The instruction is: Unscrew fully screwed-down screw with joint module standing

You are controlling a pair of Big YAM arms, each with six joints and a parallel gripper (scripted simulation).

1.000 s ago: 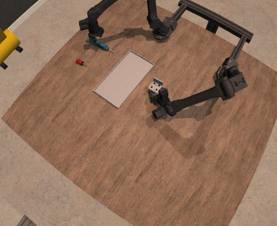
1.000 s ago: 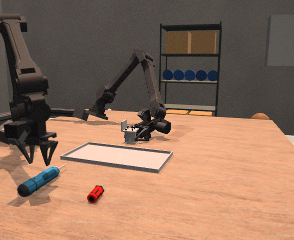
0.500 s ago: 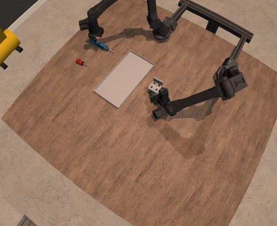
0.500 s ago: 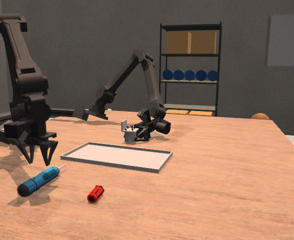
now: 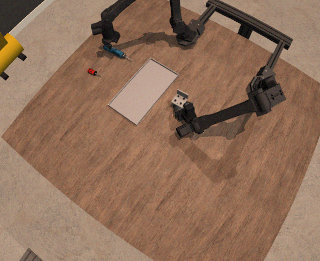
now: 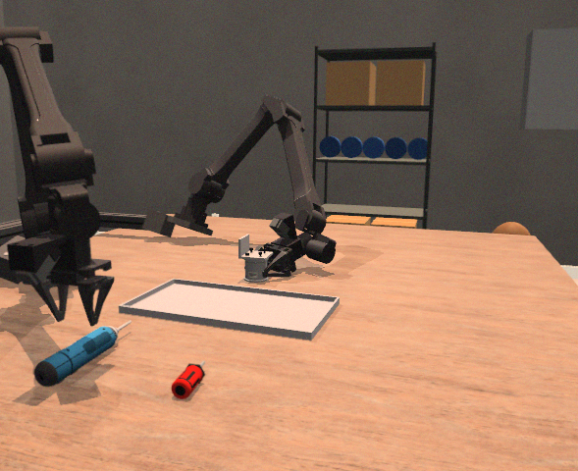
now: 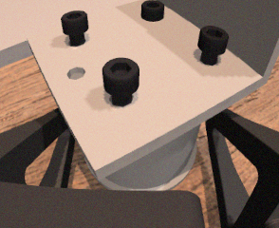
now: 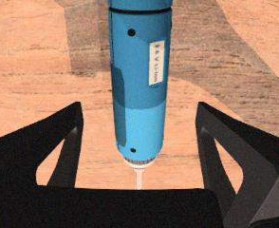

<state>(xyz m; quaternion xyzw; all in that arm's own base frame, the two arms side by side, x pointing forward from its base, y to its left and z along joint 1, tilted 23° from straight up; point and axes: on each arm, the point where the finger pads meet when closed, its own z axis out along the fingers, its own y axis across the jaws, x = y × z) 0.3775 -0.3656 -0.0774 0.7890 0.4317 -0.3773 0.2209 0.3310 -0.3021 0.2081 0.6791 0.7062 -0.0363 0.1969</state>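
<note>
1. Beneath everything we have the brown wood-grain table (image 5: pixel 120 168) (image 6: pixel 380 380).
2. On it, taking the shallow pale rectangular tray with grey rims (image 5: pixel 143 92) (image 6: pixel 237 306) as our landmark, we see our left gripper (image 5: pixel 179 109) (image 6: pixel 261 269) (image 7: pixel 140 112) beyond one long side, its black fingers closed on either side of the joint module.
3. Across the tray, our right gripper (image 5: pixel 108 45) (image 6: pixel 77 321) (image 8: pixel 139 111) is open, above the tool and holding nothing.
4. Under it, we find the long blue-barrelled electric screwdriver (image 5: pixel 114 52) (image 6: pixel 78 353) (image 8: pixel 139 90) lying beside the tray.
5. Our round grey joint module (image 6: pixel 255 271) (image 7: pixel 177 159) stands upright just beside the tray's opposite side.
6. Atop it sits the pale L-shaped metal bracket (image 5: pixel 177 102) (image 6: pixel 243 246) (image 7: pixel 163 81).
7. The short red-handled screwdriver (image 5: pixel 92 72) (image 6: pixel 187 380) lies near the tray, on the electric screwdriver's side.
8. In the bracket, we count three raised black socket-head screws (image 7: pixel 120 78), and one black screw (image 7: pixel 153 11) seated low near the upright flange.
</note>
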